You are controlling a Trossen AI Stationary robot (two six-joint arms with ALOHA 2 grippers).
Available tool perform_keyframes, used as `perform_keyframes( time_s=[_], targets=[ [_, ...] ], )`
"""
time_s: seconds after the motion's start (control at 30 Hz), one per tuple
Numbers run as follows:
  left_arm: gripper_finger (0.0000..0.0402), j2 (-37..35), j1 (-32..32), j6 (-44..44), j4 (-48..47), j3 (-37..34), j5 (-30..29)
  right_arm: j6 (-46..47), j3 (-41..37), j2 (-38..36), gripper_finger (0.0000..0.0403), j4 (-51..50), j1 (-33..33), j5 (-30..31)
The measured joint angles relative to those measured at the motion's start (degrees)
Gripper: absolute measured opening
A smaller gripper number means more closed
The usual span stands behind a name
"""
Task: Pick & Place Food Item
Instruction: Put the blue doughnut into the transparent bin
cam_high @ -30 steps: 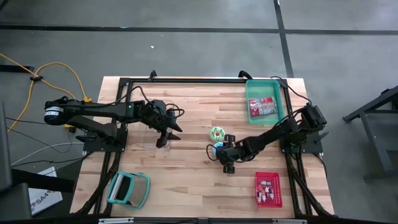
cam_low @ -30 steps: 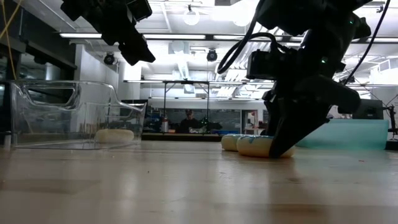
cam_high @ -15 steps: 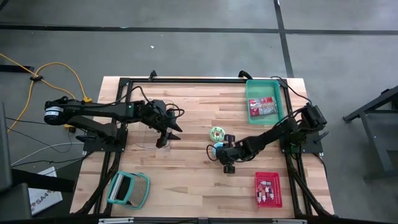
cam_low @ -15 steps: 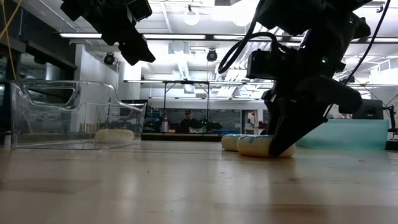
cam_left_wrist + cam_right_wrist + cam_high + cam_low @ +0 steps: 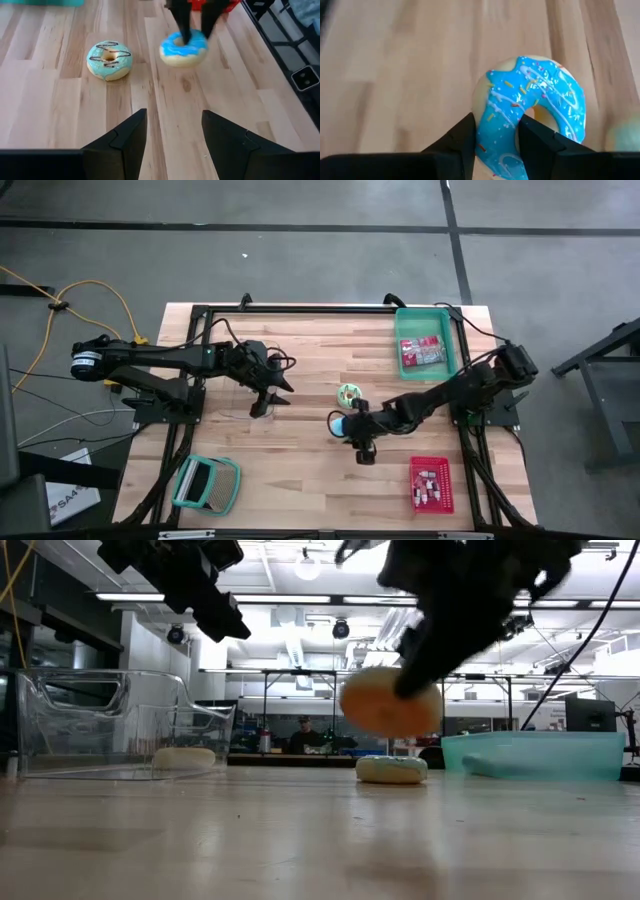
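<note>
Now off the wood: blue-iced doughnut (image 5: 530, 107), sprinkled, pinched by one side of its ring between the fingers of the right gripper (image 5: 495, 137) and hanging clear above the table (image 5: 300, 470), where half a second ago lay flat on the boards beside the green-iced doughnut (image 5: 109, 59). Green one left behind on the table, just beside and a little beyond. Lift done, then; carry and placing not yet. Likely bound for the clear plastic bin (image 5: 120, 725) on the left side, already holding one pale doughnut (image 5: 184, 757). Left gripper (image 5: 172, 137) hovering over that bin with fingers spread, holding nothing. Farther out, teal tray (image 5: 427, 340) and red tray (image 5: 431, 485) along the right edge.
</note>
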Motion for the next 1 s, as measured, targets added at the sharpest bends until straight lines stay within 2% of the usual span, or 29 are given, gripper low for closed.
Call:
perform_keyframes(
  time_s=[0.17,0.4,0.63,0.77,1.0],
  targets=[
    [0.0184,0.0,-0.9,7.4,0.2,0.0,-0.1,-2.6,0.6,-0.5,0.0120,9.9,-0.5,-4.7],
    [0.0184,0.0,-5.0,19.1,1.2,0.0,-0.1,-3.2,0.5,-0.4,0.0120,18.6,-2.3,-10.4],
    [0.0184,0.0,-9.3,24.7,9.8,0.0,-2.4,-3.2,0.5,-0.4,0.0120,26.3,-4.8,-15.7],
    [0.0184,0.0,-10.7,26.9,11.0,0.0,-5.2,-3.1,0.5,-0.4,0.0120,29.6,-6.1,-18.7],
    [0.0184,0.0,-11.0,26.9,12.3,0.0,-6.2,-3.5,0.5,-0.4,0.0120,32.2,-7.5,-19.4]
  ],
)
